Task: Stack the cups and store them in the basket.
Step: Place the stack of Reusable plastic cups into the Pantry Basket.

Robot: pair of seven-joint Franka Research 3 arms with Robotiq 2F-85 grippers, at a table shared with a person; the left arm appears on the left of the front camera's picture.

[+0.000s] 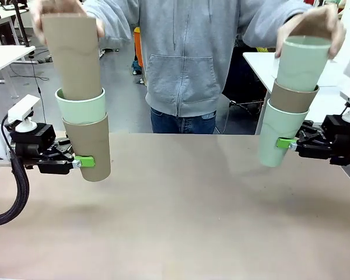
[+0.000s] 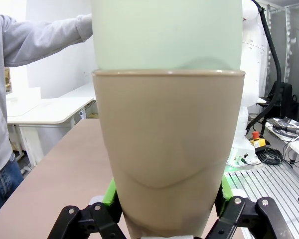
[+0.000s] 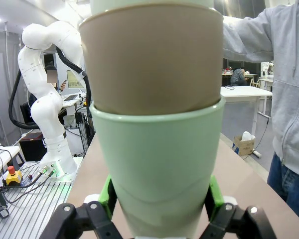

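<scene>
My left gripper (image 1: 87, 161) is shut on a tan cup (image 1: 88, 149) held above the table at the left. A mint cup (image 1: 80, 106) sits nested in it, and the person's hand (image 1: 58, 8) presses a third, tan cup (image 1: 74, 52) into that one. The left wrist view shows the tan cup (image 2: 168, 149) between my pads with the mint cup (image 2: 164, 32) above. At the right, my right gripper (image 1: 287, 143) is shut on a mint cup (image 1: 280, 137) that holds a tan cup (image 1: 291, 97) and a mint cup (image 1: 302, 63) topped by the person's other hand (image 1: 312, 23). In the right wrist view the mint cup (image 3: 159, 164) carries the tan cup (image 3: 149, 59). The basket is out of view.
The brown table (image 1: 181, 210) lies bare below both stacks. The person in a grey hoodie (image 1: 189, 52) stands at the far edge. White tables (image 1: 6, 55) stand behind at both sides.
</scene>
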